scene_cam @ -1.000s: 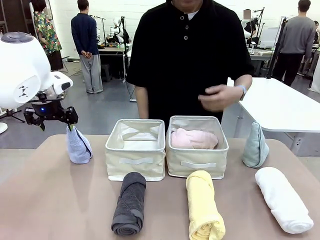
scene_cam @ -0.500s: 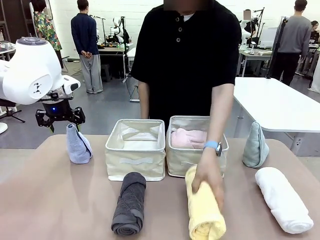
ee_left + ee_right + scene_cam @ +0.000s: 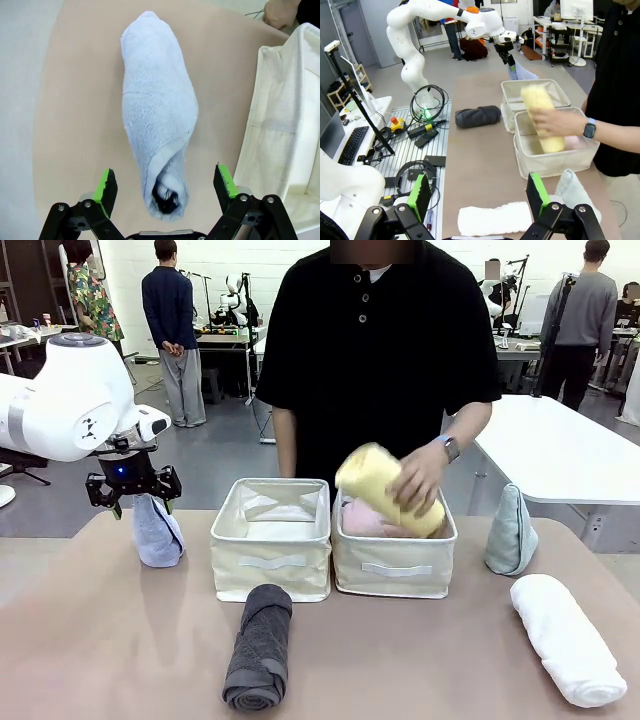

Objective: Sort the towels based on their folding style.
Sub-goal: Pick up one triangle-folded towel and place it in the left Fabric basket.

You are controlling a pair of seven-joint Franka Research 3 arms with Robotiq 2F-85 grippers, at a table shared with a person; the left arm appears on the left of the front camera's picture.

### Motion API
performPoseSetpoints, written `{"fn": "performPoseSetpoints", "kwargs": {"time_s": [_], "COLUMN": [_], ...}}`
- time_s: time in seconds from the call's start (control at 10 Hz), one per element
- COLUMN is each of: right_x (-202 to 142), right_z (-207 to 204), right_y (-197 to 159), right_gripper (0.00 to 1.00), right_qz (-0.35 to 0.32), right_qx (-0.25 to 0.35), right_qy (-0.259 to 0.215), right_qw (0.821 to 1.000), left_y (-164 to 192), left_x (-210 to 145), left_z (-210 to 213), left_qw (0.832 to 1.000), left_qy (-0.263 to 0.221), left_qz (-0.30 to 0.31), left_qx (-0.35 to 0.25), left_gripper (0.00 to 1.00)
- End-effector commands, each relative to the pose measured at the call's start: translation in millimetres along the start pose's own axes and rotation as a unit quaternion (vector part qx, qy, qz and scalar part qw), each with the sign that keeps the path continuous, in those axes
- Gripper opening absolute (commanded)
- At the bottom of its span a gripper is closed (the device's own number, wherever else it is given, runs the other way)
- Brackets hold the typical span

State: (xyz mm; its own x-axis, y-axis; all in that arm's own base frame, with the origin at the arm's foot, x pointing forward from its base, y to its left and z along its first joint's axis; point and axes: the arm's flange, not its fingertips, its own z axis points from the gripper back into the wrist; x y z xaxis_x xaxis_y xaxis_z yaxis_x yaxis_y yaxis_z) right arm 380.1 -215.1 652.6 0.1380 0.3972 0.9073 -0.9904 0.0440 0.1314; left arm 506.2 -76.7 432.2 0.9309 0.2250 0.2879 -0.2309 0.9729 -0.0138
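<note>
Lavender-blue cone towel [image 3: 158, 532] [image 3: 157, 120]: stands upright at the far left of the table [image 3: 100, 640], tip up, just left of the left bin [image 3: 270, 560].
Left gripper [image 3: 138, 496] [image 3: 165, 181]: jaws spread wide on either side of the cone's tip; green pads clear of the cloth on both sides; nothing grasped.
Step in hand: judged as lining up to pick the lavender-blue cone, the grasp not yet made.
Next move calls for: lowering a little over the tip, then closing the pads evenly on soft terry. The pinch should be firm enough to lift but not so low or hard that the fold collapses. Then a short carry right to the left bin.
Left bin, contents: bare lining on view; judged the place for cones.
Yellow roll [image 3: 385, 488]: held tilted in the person's hand [image 3: 420, 475], just above the right bin [image 3: 392, 570].
Pink roll [image 3: 365, 520]: lying inside the right bin, under the yellow roll.
Dark grey roll [image 3: 260, 645]: on the table, near side, in front of the left bin.
White roll [image 3: 565, 638]: on the table, near right.
Pale teal cone [image 3: 510, 530]: upright at the far right, beside the right bin.
Right gripper [image 3: 478, 191]: released, jaws wide, grasping nothing; held high off the right side of the table, the white roll ahead of it.
Progress: early; one roll binned, one going in, both cones unsorted.
</note>
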Motion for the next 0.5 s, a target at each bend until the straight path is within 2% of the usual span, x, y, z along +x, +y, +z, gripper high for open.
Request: {"fn": "performPoseSetpoints", "kwargs": {"time_s": [0.0,0.3,0.4], "right_x": [-2.0,-2.0,-2.0], "right_z": [-2.9,-2.9,-2.9], "right_y": [3.4,3.4,3.4], "right_gripper": [1.0,1.0,1.0], "right_qz": [-0.007,-0.007,-0.007], "right_qx": [-0.001,-0.001,-0.001], "right_qy": [0.01,0.01,0.01], "right_qw": [1.0,1.0,1.0], "left_y": [-1.2,1.6,3.0], "left_x": [12.8,15.5,14.5], "left_z": [-6.3,-6.4,-7.0], "left_qw": [1.0,0.999,0.999], "left_qy": [-0.015,-0.033,-0.03], "left_qz": [0.005,0.001,-0.003], "left_qx": [-0.019,-0.018,-0.025], "left_gripper": [1.0,1.0,0.97]}}
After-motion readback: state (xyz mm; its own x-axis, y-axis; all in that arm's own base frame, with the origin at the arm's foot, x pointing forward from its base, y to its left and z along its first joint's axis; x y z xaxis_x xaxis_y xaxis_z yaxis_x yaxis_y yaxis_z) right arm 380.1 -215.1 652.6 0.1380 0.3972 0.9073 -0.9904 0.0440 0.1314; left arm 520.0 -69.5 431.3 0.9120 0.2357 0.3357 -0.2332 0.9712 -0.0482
